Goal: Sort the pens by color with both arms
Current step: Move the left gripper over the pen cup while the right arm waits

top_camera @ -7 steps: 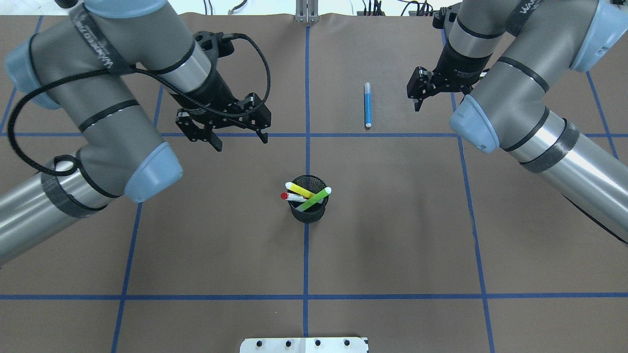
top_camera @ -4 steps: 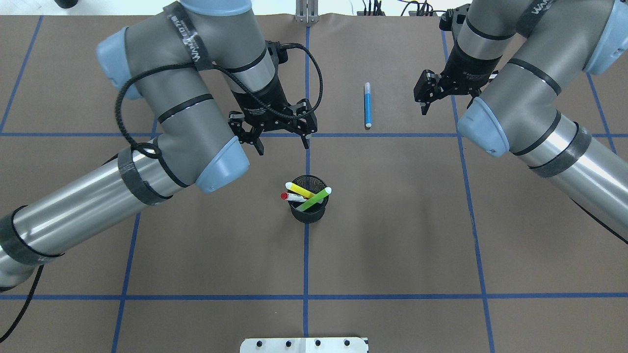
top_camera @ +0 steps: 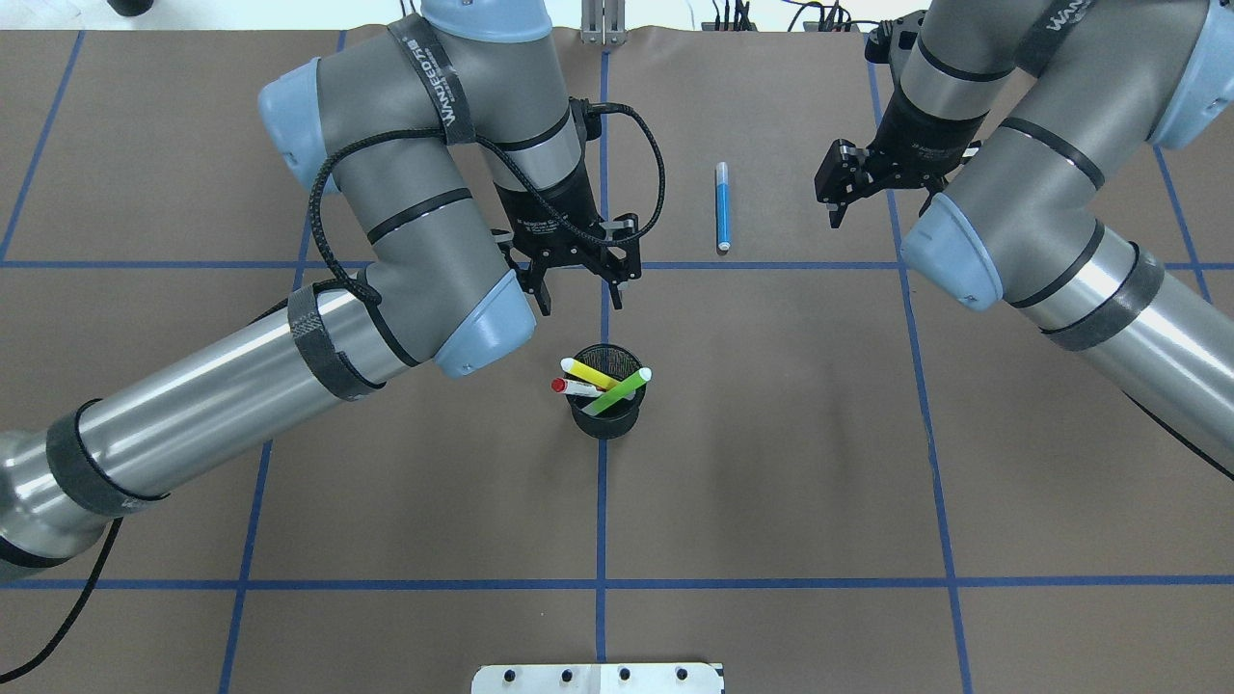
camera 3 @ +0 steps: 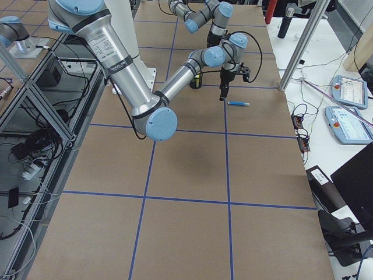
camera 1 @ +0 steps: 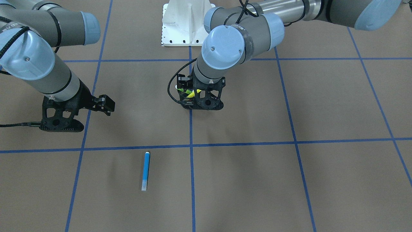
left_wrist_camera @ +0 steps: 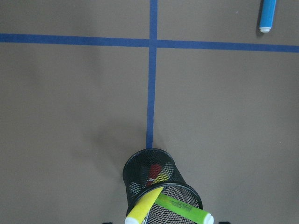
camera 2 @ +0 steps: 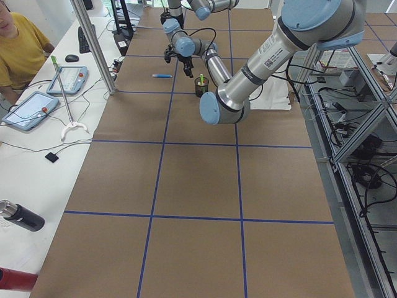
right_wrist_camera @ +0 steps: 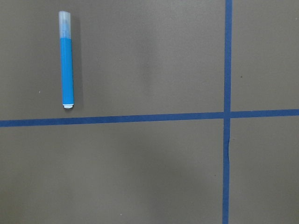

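A blue pen (top_camera: pixel 722 206) lies alone on the brown table, also in the front view (camera 1: pixel 145 170) and the right wrist view (right_wrist_camera: pixel 67 58). A black mesh cup (top_camera: pixel 605 410) at the centre holds a yellow pen (top_camera: pixel 588 372), a green pen (top_camera: pixel 622 390) and a white pen with a red cap (top_camera: pixel 571 387). My left gripper (top_camera: pixel 581 297) is open and empty, hovering just beyond the cup. In the left wrist view the cup (left_wrist_camera: pixel 140 172) sits at the bottom edge. My right gripper (top_camera: pixel 835 200) looks open and empty, to the right of the blue pen.
Blue tape lines (top_camera: pixel 602 501) divide the table into squares. A white metal pedestal (camera 1: pixel 186 22) stands at the robot's edge. In the exterior left view an operator (camera 2: pixel 22 43) and tablets (camera 2: pixel 28 110) are beside the table's far side.
My left arm has swung right toward the centre line, bringing its open gripper close behind the cup. My right gripper has shifted slightly right, away from the blue pen.
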Tool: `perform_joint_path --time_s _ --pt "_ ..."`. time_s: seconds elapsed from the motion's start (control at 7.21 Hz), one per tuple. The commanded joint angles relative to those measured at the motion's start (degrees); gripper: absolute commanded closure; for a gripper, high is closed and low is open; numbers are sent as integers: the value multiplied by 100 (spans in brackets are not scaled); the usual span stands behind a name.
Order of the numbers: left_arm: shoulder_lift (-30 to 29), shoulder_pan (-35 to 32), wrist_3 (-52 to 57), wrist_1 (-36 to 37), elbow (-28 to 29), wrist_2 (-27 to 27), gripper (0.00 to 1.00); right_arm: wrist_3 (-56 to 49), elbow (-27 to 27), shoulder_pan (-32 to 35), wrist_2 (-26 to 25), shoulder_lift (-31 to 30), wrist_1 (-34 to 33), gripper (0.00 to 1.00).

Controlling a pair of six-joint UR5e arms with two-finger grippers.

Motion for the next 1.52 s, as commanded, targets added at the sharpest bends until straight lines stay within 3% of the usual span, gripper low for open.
perform_joint_path --time_s 0.0,0.14,0.42,1.39 --pt "1 94 12 106 4 7 30 -2 -18 -14 -25 0 12 1" --pt "1 208 20 289 -13 16 37 7 -27 -15 -33 -9 12 1" --pt "1 262 650 894 -83 16 38 7 -36 -49 -51 -9 12 1" --pt "151 473 873 942 -84 148 44 7 -27 -85 -60 -18 21 1"
